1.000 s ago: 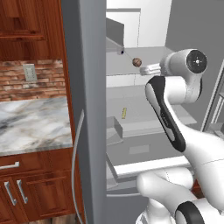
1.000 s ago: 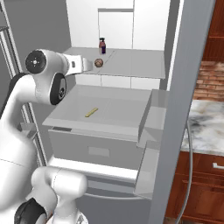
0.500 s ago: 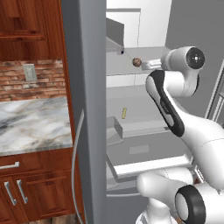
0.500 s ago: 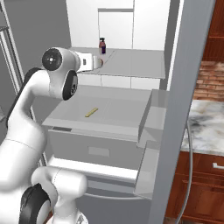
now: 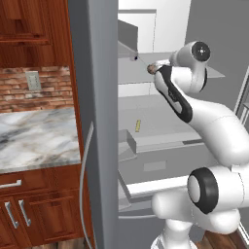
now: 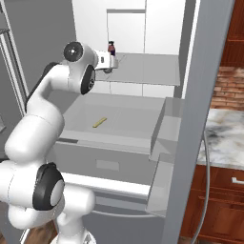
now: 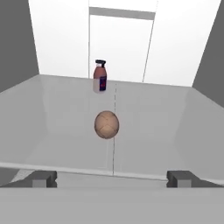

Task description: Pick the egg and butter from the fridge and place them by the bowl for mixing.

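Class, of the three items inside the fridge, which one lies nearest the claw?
The egg, a tan ball on the upper shelf between the open claw and the bottle; the butter lies a shelf lower.

The arm point(image 5: 214, 126) is glossy white, built of thick rounded links that swell at each joint. Dark grey round caps sit on the joint sides, one at the top showing a small pale centre, and a long black curved panel runs along one link.

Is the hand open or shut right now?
Open: the hand has its fingertips spread wide, with the egg ahead, untouched.
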Motion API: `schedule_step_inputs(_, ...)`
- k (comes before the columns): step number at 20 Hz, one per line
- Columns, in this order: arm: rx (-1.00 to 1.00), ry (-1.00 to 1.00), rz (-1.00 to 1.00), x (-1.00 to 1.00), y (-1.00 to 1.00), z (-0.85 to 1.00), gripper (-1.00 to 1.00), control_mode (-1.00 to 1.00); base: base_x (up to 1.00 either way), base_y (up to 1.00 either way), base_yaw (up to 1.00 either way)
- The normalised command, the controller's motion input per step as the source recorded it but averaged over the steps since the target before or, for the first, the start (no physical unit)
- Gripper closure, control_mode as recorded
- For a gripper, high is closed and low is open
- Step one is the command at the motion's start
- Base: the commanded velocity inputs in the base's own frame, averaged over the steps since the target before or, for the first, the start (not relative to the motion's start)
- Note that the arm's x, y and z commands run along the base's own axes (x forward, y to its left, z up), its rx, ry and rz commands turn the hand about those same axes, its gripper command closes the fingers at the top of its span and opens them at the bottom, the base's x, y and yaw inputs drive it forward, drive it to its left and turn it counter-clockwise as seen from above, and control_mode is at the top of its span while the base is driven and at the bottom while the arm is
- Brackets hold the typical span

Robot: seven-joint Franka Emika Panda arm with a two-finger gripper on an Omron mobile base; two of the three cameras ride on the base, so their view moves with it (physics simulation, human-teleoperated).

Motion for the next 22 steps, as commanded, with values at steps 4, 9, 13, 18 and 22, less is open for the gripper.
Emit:
schedule_step_inputs(4, 0.0, 0.09, 0.0, 0.48, 0.0, 0.0, -1.0, -1.0, 0.0, 0.0, 0.0)
schedule_step_inputs(9, 0.0, 0.05, 0.0, 0.01, 0.0, -0.03, -1.0, -1.0, 0.0, 0.0, 0.0)
schedule_step_inputs(13, 0.0, 0.09, 0.0, 0.2, 0.0, -0.17, -1.0, -1.0, 0.0, 0.0, 0.0)
schedule_step_inputs(18, 0.0, 0.14, 0.0, 0.4, 0.0, -0.17, -1.0, -1.0, 0.0, 0.0, 0.0)
schedule_step_inputs(22, 0.0, 0.17, -0.01, 0.55, 0.0, -0.07, -1.0, -1.0, 0.0, 0.0, 0.0)
